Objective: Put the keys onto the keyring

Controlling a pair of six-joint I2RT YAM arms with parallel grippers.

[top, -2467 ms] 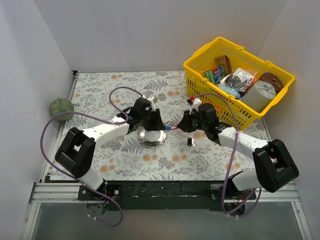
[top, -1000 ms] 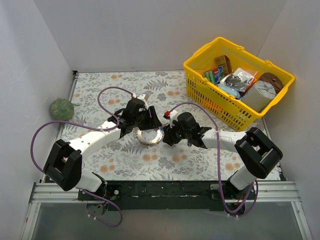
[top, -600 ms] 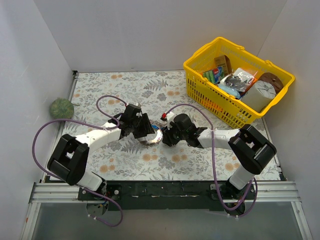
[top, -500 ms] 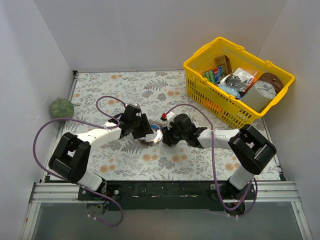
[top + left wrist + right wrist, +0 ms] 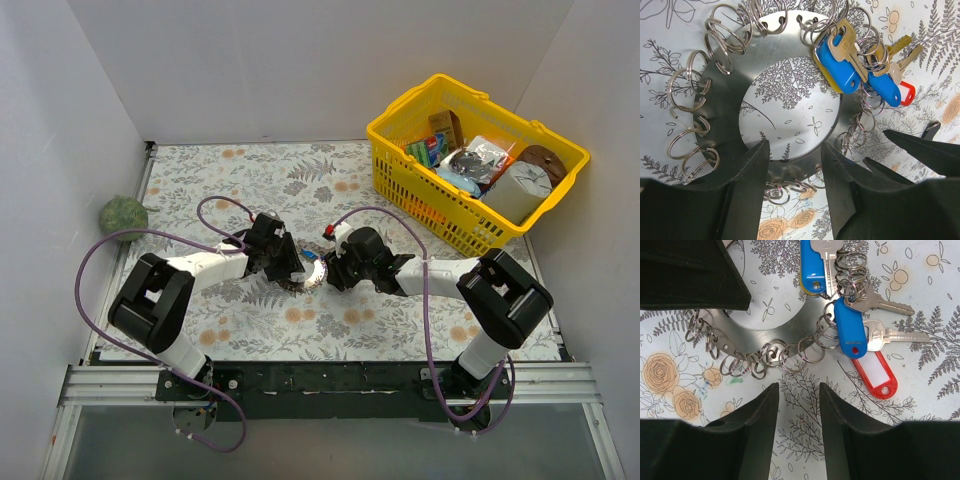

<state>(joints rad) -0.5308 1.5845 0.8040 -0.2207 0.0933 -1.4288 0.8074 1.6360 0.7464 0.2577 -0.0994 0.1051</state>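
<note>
Both left tool (image 5: 795, 147) and right tool (image 5: 799, 387) gape beside keyring (image 5: 722, 110); basket (image 5: 420, 195) holds packages (image 5: 480, 160).

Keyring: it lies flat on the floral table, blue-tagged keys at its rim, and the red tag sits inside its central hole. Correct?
One thing is wrong: the red tag is not in the hole. It lies on the table outside the keyring, beyond the rim beside the blue-tagged keys. The right wrist view shows this; the rest stands.
</note>
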